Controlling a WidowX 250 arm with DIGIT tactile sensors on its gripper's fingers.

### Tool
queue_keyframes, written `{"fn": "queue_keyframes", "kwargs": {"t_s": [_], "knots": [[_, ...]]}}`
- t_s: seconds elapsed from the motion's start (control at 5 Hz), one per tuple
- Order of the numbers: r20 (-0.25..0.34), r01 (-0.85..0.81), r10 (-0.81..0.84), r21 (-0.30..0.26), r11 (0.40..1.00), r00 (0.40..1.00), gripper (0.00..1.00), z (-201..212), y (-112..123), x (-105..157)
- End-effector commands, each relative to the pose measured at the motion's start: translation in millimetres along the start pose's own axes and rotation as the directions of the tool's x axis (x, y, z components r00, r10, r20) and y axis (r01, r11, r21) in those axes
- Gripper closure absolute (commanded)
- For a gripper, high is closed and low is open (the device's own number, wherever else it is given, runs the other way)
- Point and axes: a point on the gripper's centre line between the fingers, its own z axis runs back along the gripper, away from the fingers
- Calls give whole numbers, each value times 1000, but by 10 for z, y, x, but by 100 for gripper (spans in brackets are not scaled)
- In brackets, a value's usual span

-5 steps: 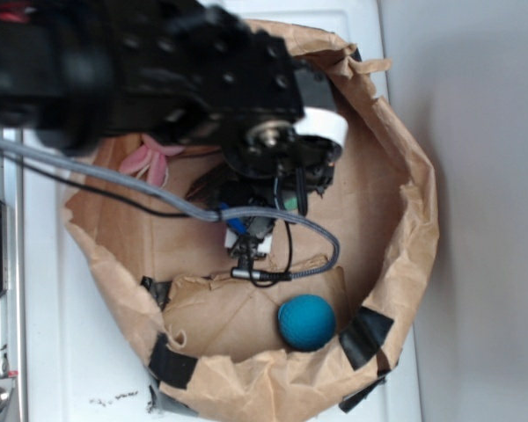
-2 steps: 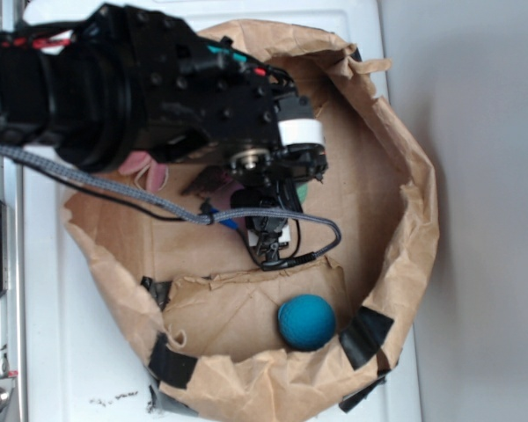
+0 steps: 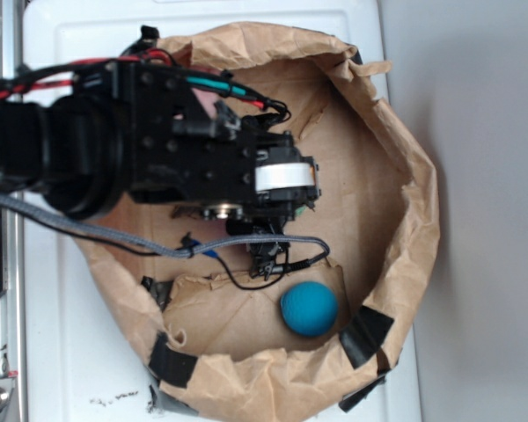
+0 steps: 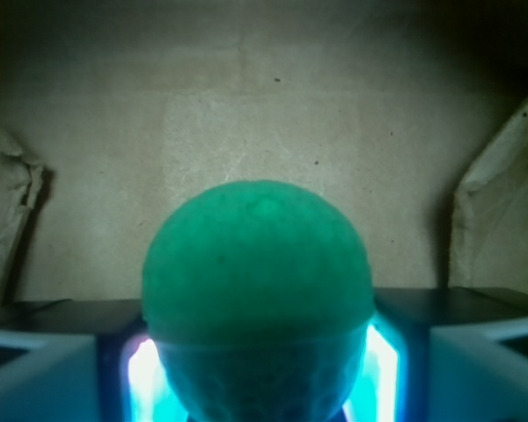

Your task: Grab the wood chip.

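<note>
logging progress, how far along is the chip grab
Done: nothing yet; the wood chip is in neither view, perhaps hidden under the arm. In hand: a green ball sits between the fingers of the gripper; whether it is clamped is unclear. Left: find and grab the chip.

You're looking at a robot test bench, a lab setup rather than a home. Under the pincer sits a makeshift brown paper pen patched with black tape, on a white tabletop. Behind the arm, a metal rail with bolts. Loose cables trail off the arm.
</note>
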Motion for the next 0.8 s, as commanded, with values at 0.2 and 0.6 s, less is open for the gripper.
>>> {"fn": "queue_keyframes", "kwargs": {"t_s": [0.2,0.6], "knots": [[29,20,-18,-87,996,999,0,455,54,-114],[-33,-36,34,-70,997,999,0,367,78,-204]]}}
